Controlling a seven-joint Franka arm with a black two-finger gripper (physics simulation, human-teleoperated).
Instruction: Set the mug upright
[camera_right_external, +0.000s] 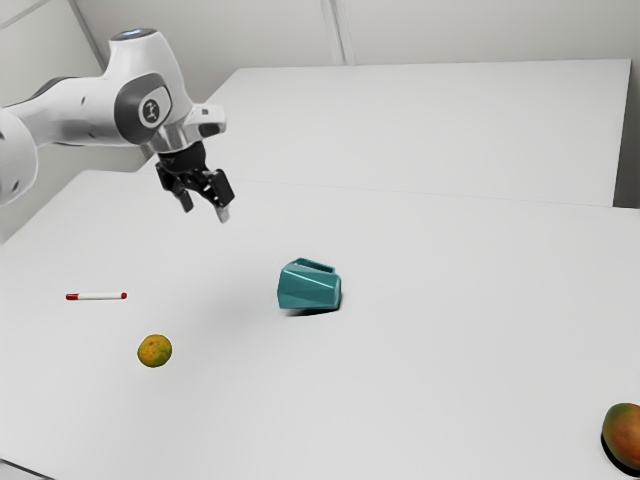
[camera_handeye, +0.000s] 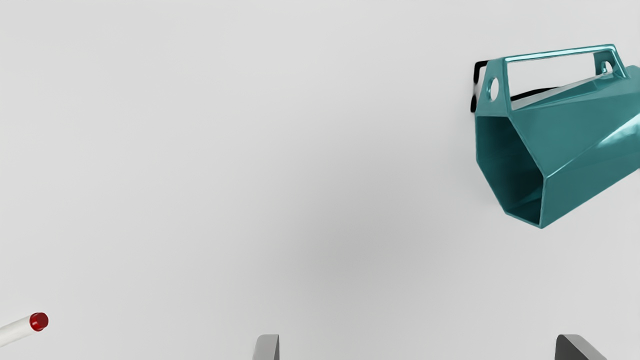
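Hovers above table (camera_right_external: 420, 390) w/ gripper (camera_right_external: 205, 211) spread, gripping nothing. Needs to go down & twd ext. view's right for mug (camera_right_external: 309, 288), lying on its side on table, w/ long axis approx. that way & mouth (camera_handeye: 510, 167) twd gripper's side.

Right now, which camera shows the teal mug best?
The wrist view: the mug looks big, open mouth and handle clear, though its far end is cut off. The exterior view shows it whole but small, lying down.
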